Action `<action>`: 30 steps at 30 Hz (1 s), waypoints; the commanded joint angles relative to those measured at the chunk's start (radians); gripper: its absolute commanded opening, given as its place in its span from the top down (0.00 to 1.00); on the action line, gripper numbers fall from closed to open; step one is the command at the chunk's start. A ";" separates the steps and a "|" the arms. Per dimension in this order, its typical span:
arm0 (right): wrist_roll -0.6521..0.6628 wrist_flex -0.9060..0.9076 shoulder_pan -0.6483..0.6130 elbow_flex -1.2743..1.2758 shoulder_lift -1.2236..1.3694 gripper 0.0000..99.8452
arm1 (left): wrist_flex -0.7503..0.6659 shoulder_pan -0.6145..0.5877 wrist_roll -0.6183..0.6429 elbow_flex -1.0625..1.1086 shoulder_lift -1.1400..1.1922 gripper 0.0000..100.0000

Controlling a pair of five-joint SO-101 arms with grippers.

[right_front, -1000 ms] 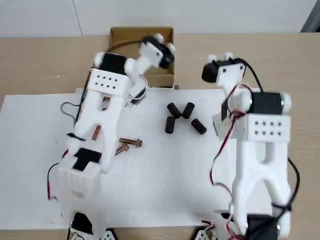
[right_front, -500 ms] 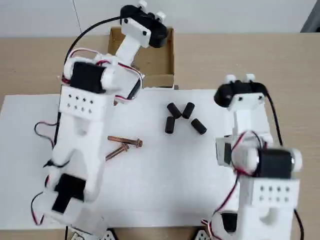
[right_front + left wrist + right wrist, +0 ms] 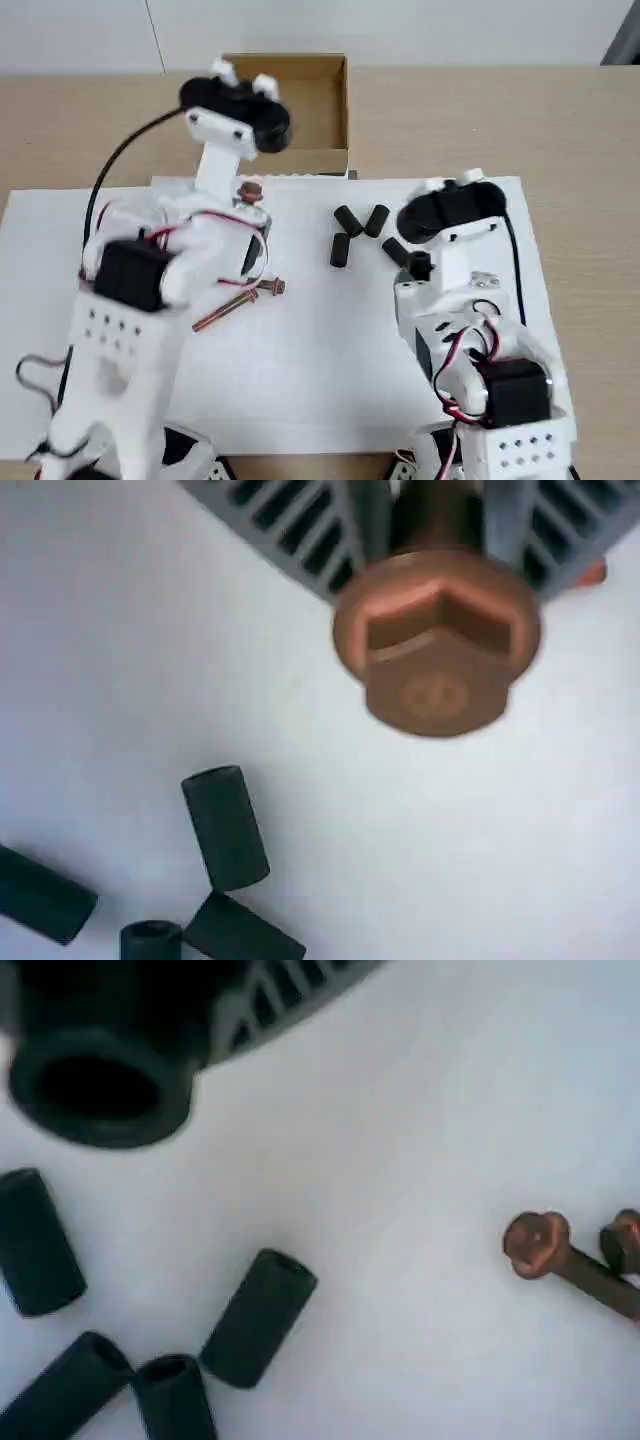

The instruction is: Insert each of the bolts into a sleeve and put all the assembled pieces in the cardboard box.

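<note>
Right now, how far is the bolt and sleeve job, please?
Done: nothing that shows; the brown cardboard box holds no assembled piece in its visible part. In hand: the left tool grips a copper hex-head bolt, the right tool a black tubular sleeve, not yet joined. Remaining: four more bolts and four more sleeves lie on the white paper sheet.
</note>
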 commanded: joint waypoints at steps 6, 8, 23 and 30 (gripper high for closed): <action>-0.008 -0.272 -0.127 0.143 -0.015 1.00 | -0.308 0.000 0.195 0.387 -0.327 1.00; -0.006 -0.305 -0.151 0.170 -0.015 1.00 | -0.385 0.000 0.209 0.476 -0.399 1.00; -0.008 -0.332 -0.329 0.187 -0.016 1.00 | -0.595 0.000 0.397 1.070 -1.158 1.00; -0.074 -0.398 -0.343 0.189 -0.016 1.00 | -0.595 0.000 0.413 1.106 -1.227 1.00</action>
